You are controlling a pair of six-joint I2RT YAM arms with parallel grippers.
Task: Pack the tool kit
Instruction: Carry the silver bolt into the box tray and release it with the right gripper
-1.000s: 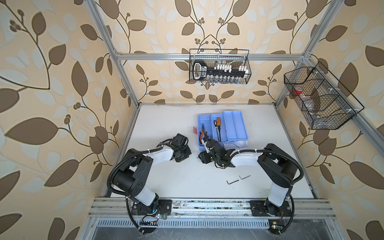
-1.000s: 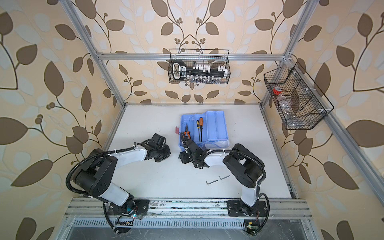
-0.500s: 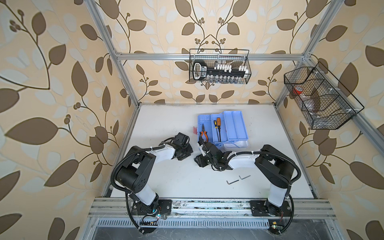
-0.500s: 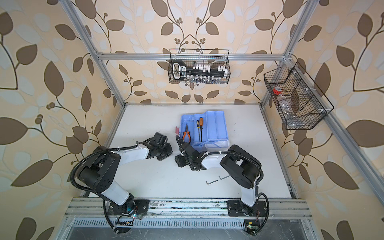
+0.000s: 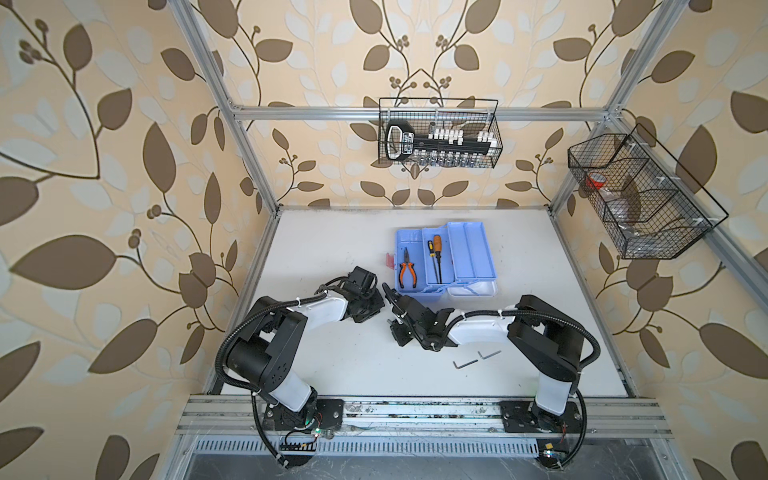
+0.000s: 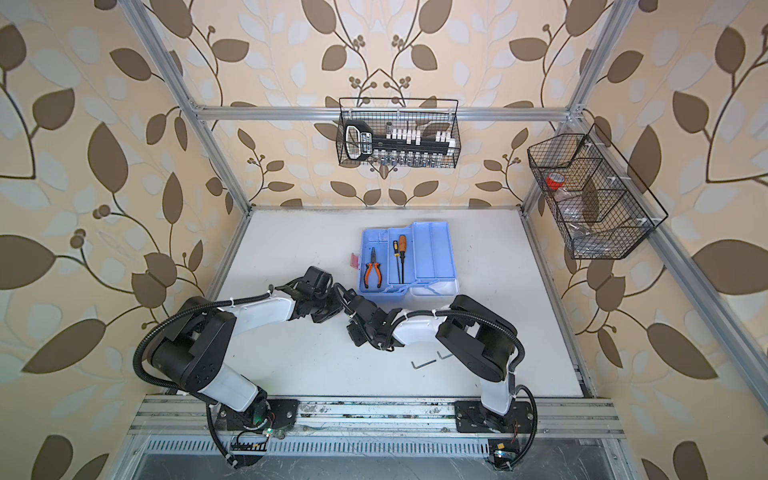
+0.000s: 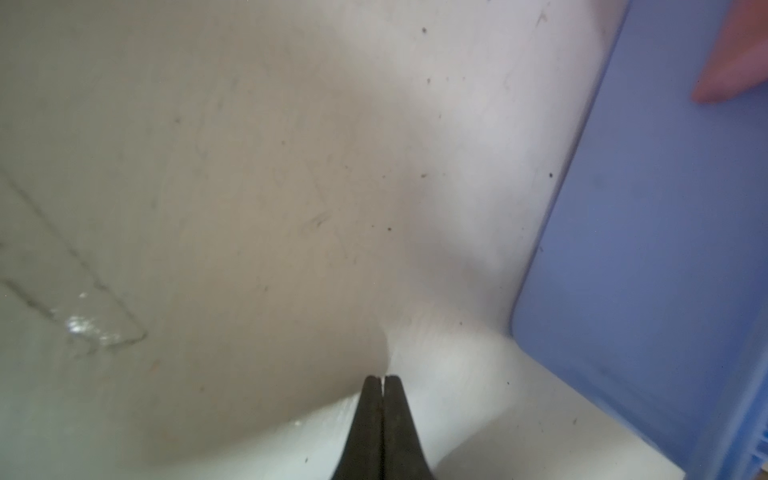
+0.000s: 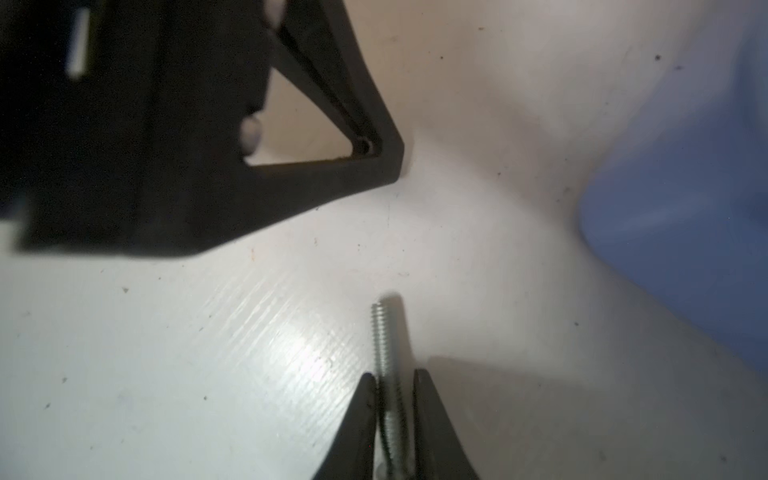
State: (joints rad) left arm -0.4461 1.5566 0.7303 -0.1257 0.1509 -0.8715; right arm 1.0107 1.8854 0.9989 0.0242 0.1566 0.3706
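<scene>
Our right tool stands narrow, its jaws pinching a threaded screw low on the table. Our left tool is closed on nothing. We judge this a pick-up step. Next, lift the screw and carry it to the open tool kit at two o'clock, into a tray. Two hex keys lie at four o'clock. The label in the back basket is too small to read.

In the tool kit pliers lie left of a screwdriver, with two hex keys before it.
</scene>
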